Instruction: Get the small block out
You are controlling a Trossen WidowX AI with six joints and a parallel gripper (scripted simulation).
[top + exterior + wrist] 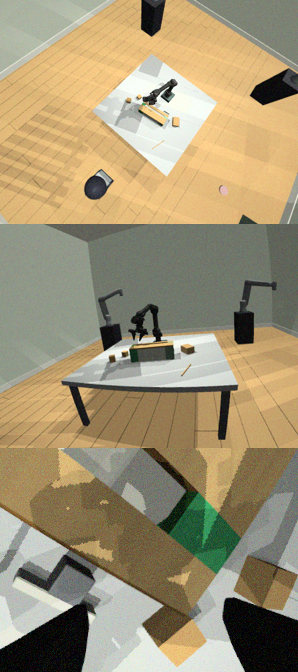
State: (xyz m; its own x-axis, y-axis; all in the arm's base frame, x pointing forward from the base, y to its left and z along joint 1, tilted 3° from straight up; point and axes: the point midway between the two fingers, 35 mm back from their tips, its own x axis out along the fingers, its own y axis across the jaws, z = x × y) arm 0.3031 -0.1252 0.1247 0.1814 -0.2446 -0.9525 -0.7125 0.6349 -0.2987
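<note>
The box (152, 115) (152, 346) (107, 543) has wooden top strips, green end parts and a clear front. I cannot make out a small block on its shelf; glare and the top hide much of the inside. My gripper (148, 101) (137, 339) (157, 612) is open and empty, pointing down above and behind the box's left end as seen in the exterior view. A small grey block-like piece (72, 584) beside a white strip (45, 597) lies along the box's rear side; I cannot tell whether it is the block.
Two small wooden cubes lie beyond the box's left end: a nearer one (139, 96) (124, 353) (175, 637) and a farther one (128, 100) (112, 358) (265, 583). A larger wooden block (175, 121) (187, 349) stands off the right end. A thin stick (157, 144) (186, 369) lies in front.
</note>
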